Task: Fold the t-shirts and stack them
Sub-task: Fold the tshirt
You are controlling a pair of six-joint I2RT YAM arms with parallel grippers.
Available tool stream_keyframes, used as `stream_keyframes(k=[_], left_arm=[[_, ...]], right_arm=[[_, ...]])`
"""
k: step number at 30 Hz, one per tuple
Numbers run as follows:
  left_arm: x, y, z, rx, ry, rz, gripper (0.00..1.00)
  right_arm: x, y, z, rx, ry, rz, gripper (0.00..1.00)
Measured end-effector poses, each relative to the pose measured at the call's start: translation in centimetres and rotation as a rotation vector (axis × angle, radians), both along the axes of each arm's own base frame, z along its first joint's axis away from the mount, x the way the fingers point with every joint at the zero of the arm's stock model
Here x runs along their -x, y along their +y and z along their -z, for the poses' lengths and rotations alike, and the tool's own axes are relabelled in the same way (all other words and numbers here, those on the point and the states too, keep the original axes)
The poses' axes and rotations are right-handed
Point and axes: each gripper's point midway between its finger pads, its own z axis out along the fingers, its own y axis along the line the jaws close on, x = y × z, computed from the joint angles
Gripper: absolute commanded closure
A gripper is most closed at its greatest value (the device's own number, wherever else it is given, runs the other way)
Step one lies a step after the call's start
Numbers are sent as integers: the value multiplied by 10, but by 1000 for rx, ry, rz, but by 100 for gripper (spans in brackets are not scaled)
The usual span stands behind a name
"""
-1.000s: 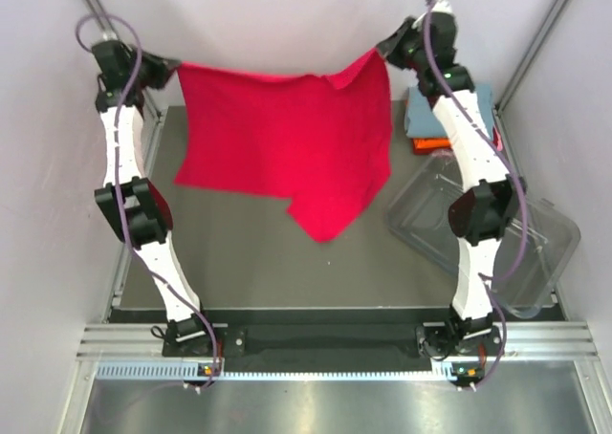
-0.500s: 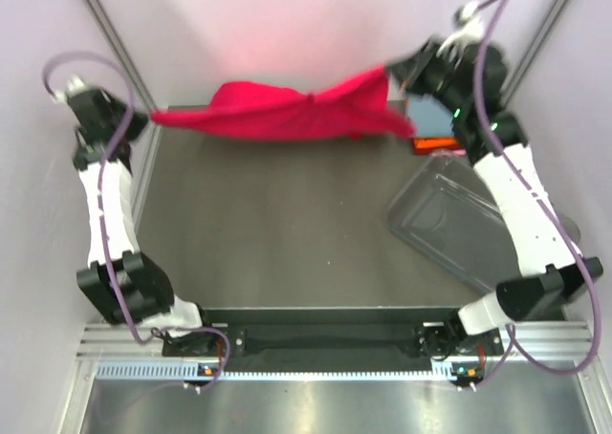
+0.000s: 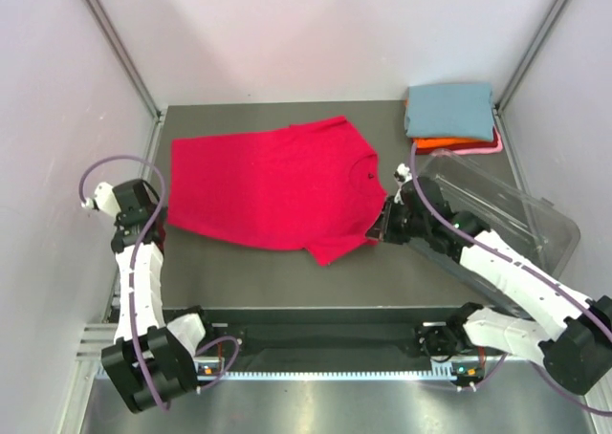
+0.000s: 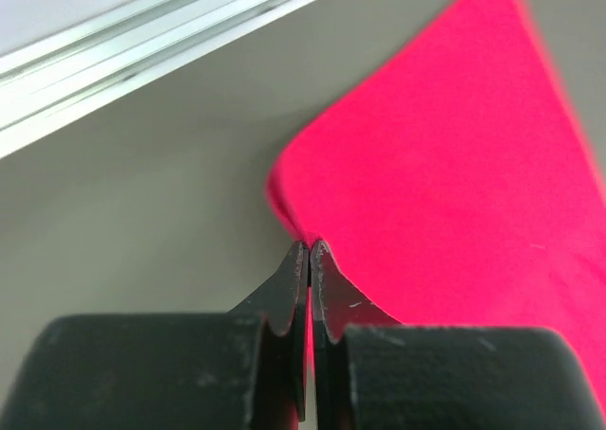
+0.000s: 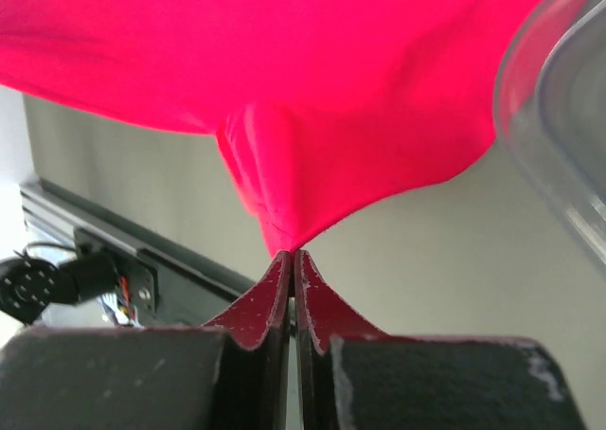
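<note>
The crimson red t-shirt is spread out over the dark table, its near edge still held up by both grippers, neck to the right. My left gripper is shut on its near left corner; in the left wrist view the jaws pinch the red cloth at its edge. My right gripper is shut on the near right sleeve edge; in the right wrist view the tips pinch a bunched red point of the shirt. A folded blue-grey shirt lies on folded orange and pale pink shirts at the back right.
A clear plastic tub lies tilted at the right, partly under my right arm, and its rim shows in the right wrist view. Metal frame rails run along the table's left edge. Walls close in on three sides.
The red shirt hung in the air between both raised grippers at the back. Both arms have swung down and toward me, and the shirt is now being laid down, its near edge still held above the table.
</note>
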Motion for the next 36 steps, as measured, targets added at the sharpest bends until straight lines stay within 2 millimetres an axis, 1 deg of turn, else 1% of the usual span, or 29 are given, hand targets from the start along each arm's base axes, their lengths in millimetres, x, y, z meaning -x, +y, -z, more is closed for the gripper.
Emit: stream_keyframes(k=[2,4,10,16,18,21,23,25,29,31,33,36], left_arm=[[11,2,16,1,36,-37,100],[19,5,24,-6,61,-64,100],[27,17,22,-39,67,-146,100],[30,23,26,-43,80,-192,100],[31,24,25,-48,83,-196,100],[35,26,28,-55,99,-212,100],[38,27,32,-59,113,-222,100],[41,28,41,-58,141,-230,100],[42,27,62,-36,202,-232,100],[42,26,69,-24,224,-232,100],[42,26,74,-16,239,-235,100],[40,25,79,-6,249,-231,100]], right_arm=[[7,2,7,5,18,-12,100],[10,6,10,5,24,-25,100],[19,16,18,15,51,-52,100],[20,18,20,35,46,-30,100],[18,17,21,53,27,-6,100],[14,13,14,65,-20,31,100],[12,10,7,62,-53,53,100],[7,7,5,73,-76,72,100],[-3,13,13,124,-81,41,100],[-12,17,15,172,-80,26,100],[-24,24,12,207,-88,11,100],[-45,35,3,243,-112,-6,100]])
